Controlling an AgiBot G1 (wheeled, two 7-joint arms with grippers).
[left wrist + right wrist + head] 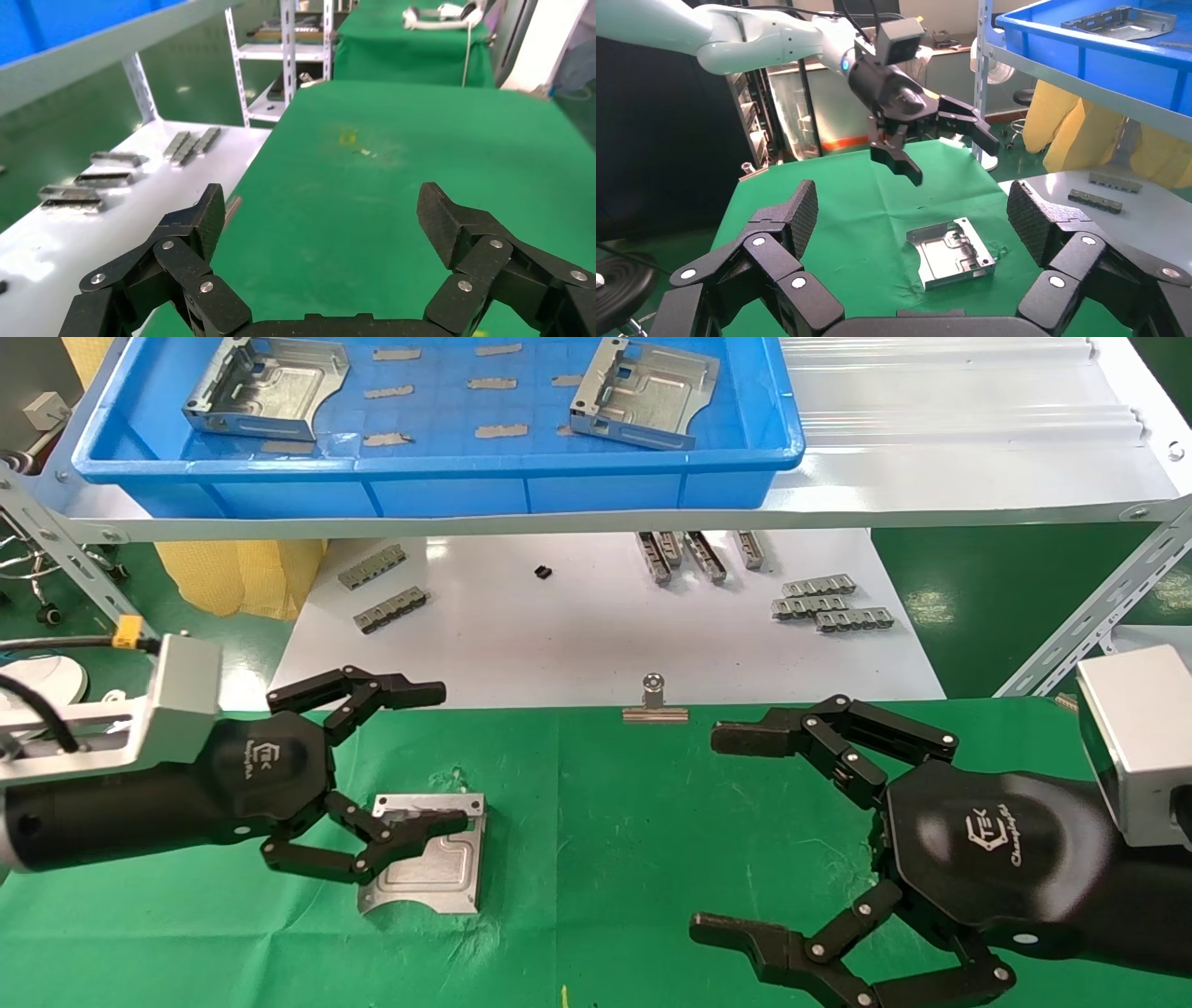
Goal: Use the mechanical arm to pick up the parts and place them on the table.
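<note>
One silvery part (438, 868) lies flat on the green table (605, 840), its curved cut-out toward me. It also shows in the right wrist view (951, 253). My left gripper (452, 756) is open and empty. It hangs above the table just over the part's left side, and the right wrist view shows this left gripper (947, 158) raised clear of the part. In its own view the left gripper (322, 210) spans only green cloth (393, 140). My right gripper (708, 831) is open and empty over the table's right side, facing the part (912, 207). Two more parts (265, 388) (643, 398) lie in the blue tray.
The blue tray (438, 467) sits on a raised shelf above the white board (596, 635). Grey slotted strips (829, 607) (382, 589) lie on the board. A binder clip (655, 705) holds the cloth's far edge. A slanted shelf bracket (1090, 617) stands at the right.
</note>
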